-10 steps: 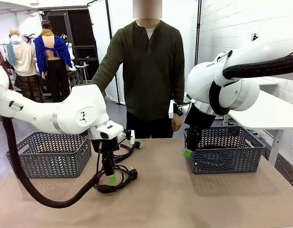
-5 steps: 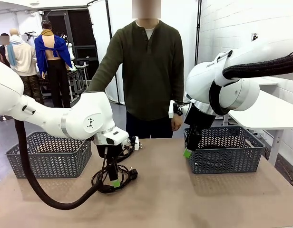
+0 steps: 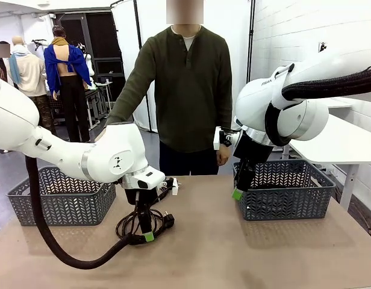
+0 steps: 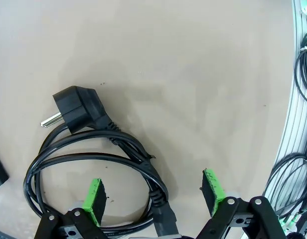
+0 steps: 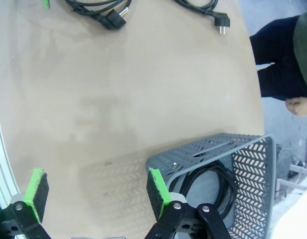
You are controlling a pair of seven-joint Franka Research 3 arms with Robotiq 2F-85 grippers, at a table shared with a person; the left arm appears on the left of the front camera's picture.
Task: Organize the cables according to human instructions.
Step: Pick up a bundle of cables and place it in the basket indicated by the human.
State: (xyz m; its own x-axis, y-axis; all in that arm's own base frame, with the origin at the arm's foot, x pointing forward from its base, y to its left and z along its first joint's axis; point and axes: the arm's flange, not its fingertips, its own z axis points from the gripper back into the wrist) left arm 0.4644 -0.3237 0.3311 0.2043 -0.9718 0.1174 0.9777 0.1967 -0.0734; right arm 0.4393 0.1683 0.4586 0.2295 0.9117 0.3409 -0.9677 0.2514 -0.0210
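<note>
Left basket (image 3: 62,198): grey, perforated in a herringbone pattern, set at the left end of the table (image 3: 233,253); its contents cannot be made out. Left pincer (image 3: 146,233): pointed straight down from the white arm, low over the table to the right of that basket. In the left wrist view the left pincer (image 4: 153,191) is seen with jaws spread wide, nothing gripped. Coiled power cord (image 3: 130,224): thin, black, laid flat on the table directly under this pincer. In the left wrist view the coiled power cord (image 4: 93,154) is shown as several overlapping strands, one green pad placed within the loop, the other over bare table outside it, so that one side of the coil is straddled; contact cannot be judged. Plug (image 4: 76,107): chunky, black, with a metal pin, lying at the right side of the coil. Second power cord (image 3: 161,194): black, farther back on the table, partly hidden behind the left arm. Person (image 3: 185,90): standing at the far side of the table, in a dark olive shirt, one hand (image 5: 298,106) hanging close to the table edge. Right pincer (image 3: 238,192): held just beside the near left corner of the right basket (image 3: 288,189). In the right wrist view the right pincer (image 5: 97,188) is seen with jaws wide and nothing between them. Third power cord (image 5: 208,181): black, coiled, lying inside the right basket (image 5: 253,164).
</note>
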